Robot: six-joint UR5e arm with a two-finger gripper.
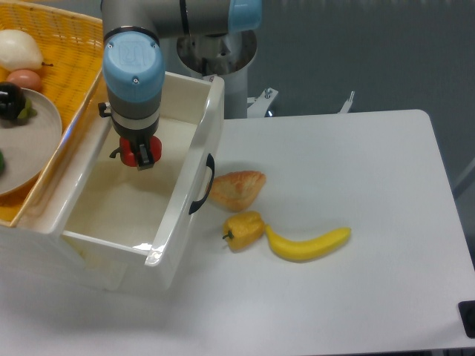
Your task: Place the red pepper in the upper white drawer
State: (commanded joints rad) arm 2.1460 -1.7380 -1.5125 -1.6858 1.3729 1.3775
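— Where is the red pepper (133, 154)?

— Inside the open top of the upper white drawer (194, 159), toward its back half; it sits above the drawer's pale floor, clamped between dark fingers (145, 153), so only glossy red patches show on either side of them; whether it touches the floor I cannot tell.

— And the drawer itself?

— A deep, glossy white plastic box, pulled out and open at the top; its front wall faces right, carrying a curved black handle; its inside holds nothing but the pepper.
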